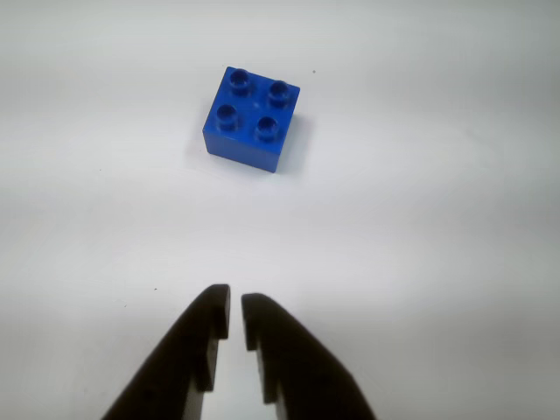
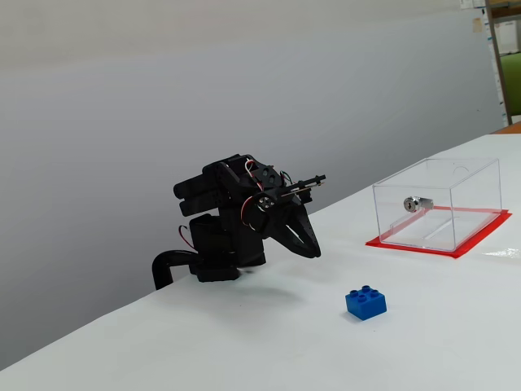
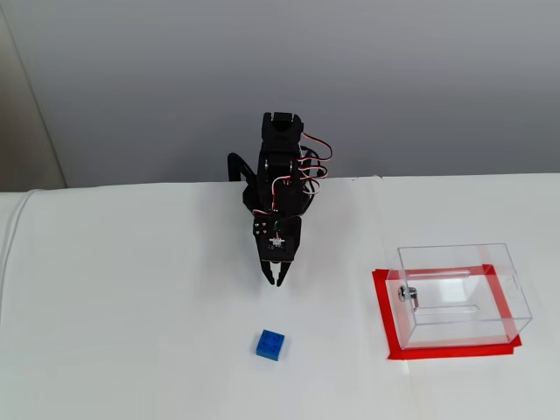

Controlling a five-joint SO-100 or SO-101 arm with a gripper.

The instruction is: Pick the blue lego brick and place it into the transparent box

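The blue lego brick [image 1: 254,118] lies studs-up on the white table, ahead of my gripper [image 1: 234,297] in the wrist view. The black fingers stand almost together with only a thin gap and nothing between them. In both fixed views the gripper [image 2: 313,251] [image 3: 275,280] hovers low over the table, a short way from the brick [image 2: 365,303] [image 3: 270,345] and not touching it. The transparent box [image 2: 476,183] [image 3: 455,248] stands on its red base [image 3: 382,315] to the right, with a silver lock [image 2: 413,204] on one wall. Nothing shows inside the box.
The arm's black base [image 2: 216,261] sits at the table's back edge before a grey wall. The table's left edge [image 3: 13,236] shows in a fixed view. Shelving [image 2: 506,57] stands at the far right behind the table.
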